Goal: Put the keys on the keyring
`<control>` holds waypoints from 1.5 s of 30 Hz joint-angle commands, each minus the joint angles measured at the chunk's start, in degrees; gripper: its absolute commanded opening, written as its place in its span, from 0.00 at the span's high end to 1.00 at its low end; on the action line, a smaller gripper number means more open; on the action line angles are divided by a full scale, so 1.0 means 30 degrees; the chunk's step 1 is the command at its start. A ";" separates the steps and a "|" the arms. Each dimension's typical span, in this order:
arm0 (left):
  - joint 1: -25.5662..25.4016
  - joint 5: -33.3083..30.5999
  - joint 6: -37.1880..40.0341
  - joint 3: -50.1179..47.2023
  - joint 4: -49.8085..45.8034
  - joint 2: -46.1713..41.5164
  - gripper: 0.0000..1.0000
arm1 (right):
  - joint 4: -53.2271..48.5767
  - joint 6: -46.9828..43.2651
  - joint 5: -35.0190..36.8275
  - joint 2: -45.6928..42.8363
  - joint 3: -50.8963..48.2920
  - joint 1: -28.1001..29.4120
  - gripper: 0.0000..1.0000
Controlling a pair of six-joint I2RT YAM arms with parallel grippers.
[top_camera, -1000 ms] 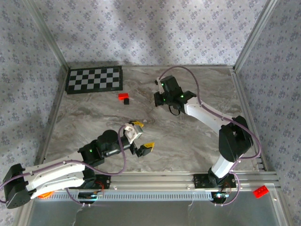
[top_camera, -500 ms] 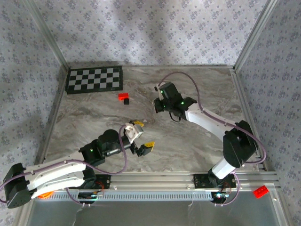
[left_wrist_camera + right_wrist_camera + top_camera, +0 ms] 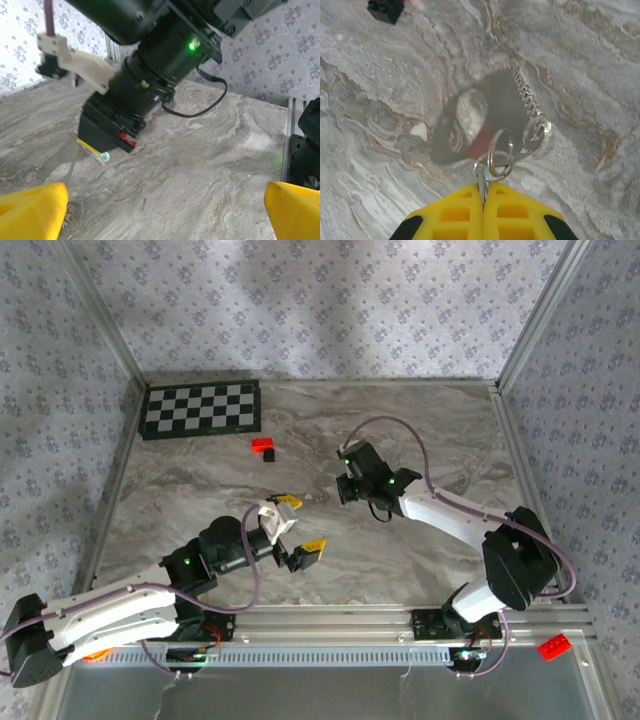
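Between shut right jaws' tips, keyring [image 3: 529, 105] pinched, key [image 3: 470, 125] just beyond; left jaws wide, empty.

In the right wrist view the flat grey key [image 3: 470, 120] is slightly soft, its outline and reddish patch still readable. The keyring [image 3: 530, 107] ends out of sight between the pinched tips of the right gripper [image 3: 483, 189]. A black block [image 3: 385, 9] at eleven o'clock is cut by the frame. On the left gripper [image 3: 160, 212], the yellow fingertips [image 3: 30, 212] are clipped at seven and five o'clock.

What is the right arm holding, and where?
The right tool pinches the end of a thin silvery metal piece, probably part of the keyring, beside a small wire ring.
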 commanded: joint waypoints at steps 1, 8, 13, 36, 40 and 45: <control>0.0151 0.0085 -0.0270 -0.0114 -0.0114 -0.0412 0.00 | -0.0165 0.0797 0.0485 -0.0865 -0.0632 0.0018 1.00; 0.0155 0.0074 -0.0412 -0.0244 -0.0655 -0.1102 0.00 | -0.0242 0.1324 -0.0689 -0.1059 -0.2023 -0.0070 1.00; 0.0151 -0.0120 -0.0254 -0.0215 -0.1257 -0.1677 0.00 | -0.0103 0.1705 -0.1096 -0.1407 -0.3223 -0.0013 1.00; 0.0151 -0.0209 0.0037 0.0120 -0.2066 -0.1877 0.00 | 0.0539 0.4065 -0.1184 -0.3886 -0.7532 0.0361 1.00; 0.0151 -0.0352 -0.0083 0.0290 -0.2354 -0.1869 0.00 | 0.0919 0.4381 -0.1272 -0.3984 -0.8059 0.0464 1.00; 0.0150 -0.0369 -0.0252 0.0382 -0.2683 -0.2012 0.00 | 0.1137 0.4748 -0.1188 -0.4049 -0.8555 0.0584 1.00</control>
